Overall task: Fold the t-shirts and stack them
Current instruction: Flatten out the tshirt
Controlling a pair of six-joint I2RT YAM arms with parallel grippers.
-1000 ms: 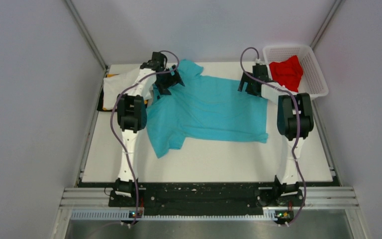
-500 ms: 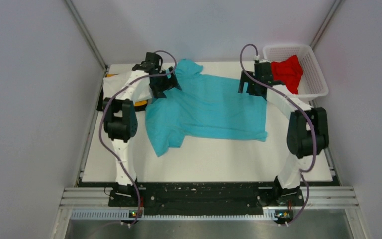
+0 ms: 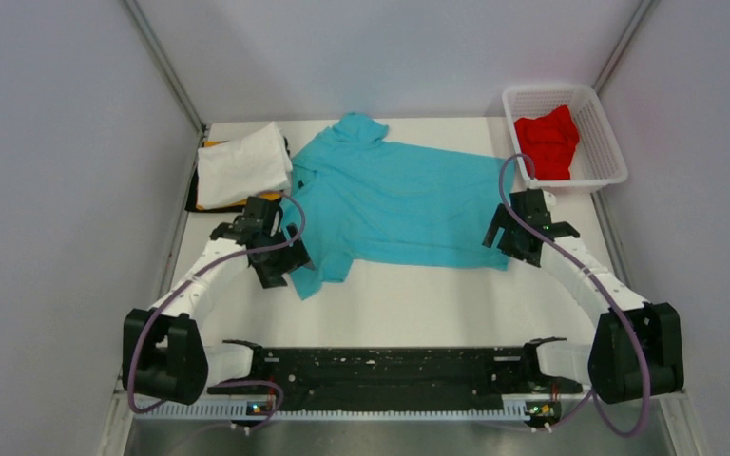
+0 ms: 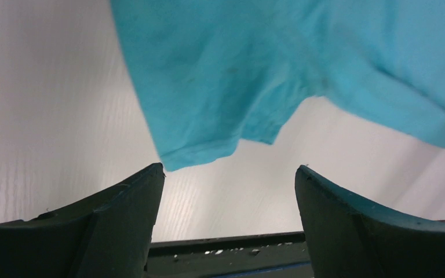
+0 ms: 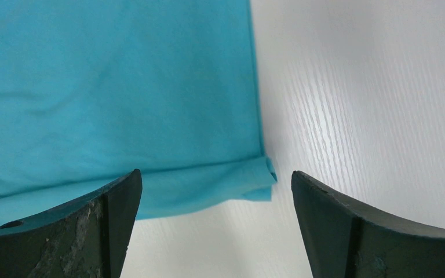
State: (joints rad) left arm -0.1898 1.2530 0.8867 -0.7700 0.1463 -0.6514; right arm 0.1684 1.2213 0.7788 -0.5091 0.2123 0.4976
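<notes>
Left wrist view: left hand (image 4: 229, 174) released, fingers wide apart, nothing between them, poised over near sleeve hem of turquoise-blue t-shirt (image 4: 301, 63). Right wrist view: right hand (image 5: 214, 176) also released, over shirt's near hem corner. Top external view: turquoise-blue shirt spread flat across middle of worktop (image 3: 418, 309), neck toward left. Folded white t-shirt (image 3: 242, 166) at far-left corner, yellow-orange and black cloth edges showing beneath. Red t-shirt (image 3: 547, 141) crumpled in white mesh basket (image 3: 597, 104), far right.
</notes>
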